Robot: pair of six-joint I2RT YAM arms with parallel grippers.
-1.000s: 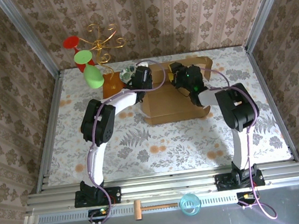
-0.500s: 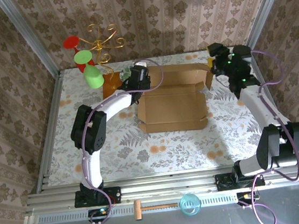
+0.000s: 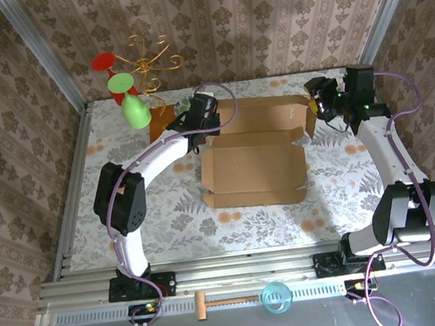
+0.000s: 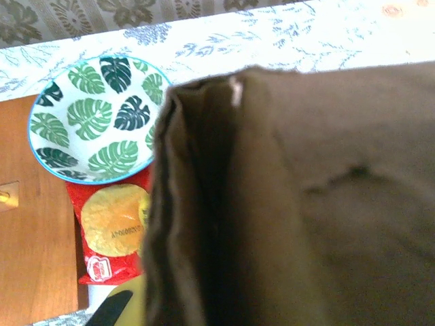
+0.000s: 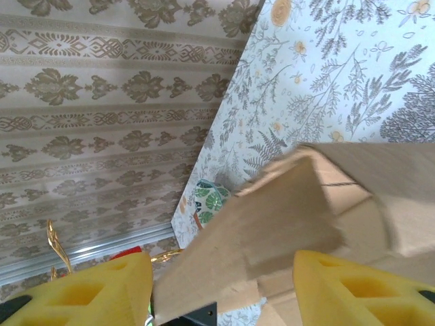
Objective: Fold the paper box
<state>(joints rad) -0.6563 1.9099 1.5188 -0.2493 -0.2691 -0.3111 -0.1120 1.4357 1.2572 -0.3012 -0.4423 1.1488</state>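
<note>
Top: box [image 3: 253, 167] mid-table, now slid nearer, lid laid open; right gripper [image 3: 320, 108] withdrawn from box centre to far-right corner; left gripper [image 3: 201, 121] at far-left corner; left wrist: shut, seemingly on box edge; right wrist: jaws half-spread astride flap [image 5: 272, 231], nothing gripped; folding judged barely begun

In the left wrist view a red packet [image 4: 109, 239] lies on the worktop, just below the leaf-patterned bowl [image 4: 92, 122]. On the packet is a round yellow label [image 4: 114, 219] with one line of dark letters. The line stands upside down and is blurred, so I cannot read any word with certainty. In the packet's corner farthest from the bowl there is a small white logo [image 4: 98, 269], too small to read.
</note>
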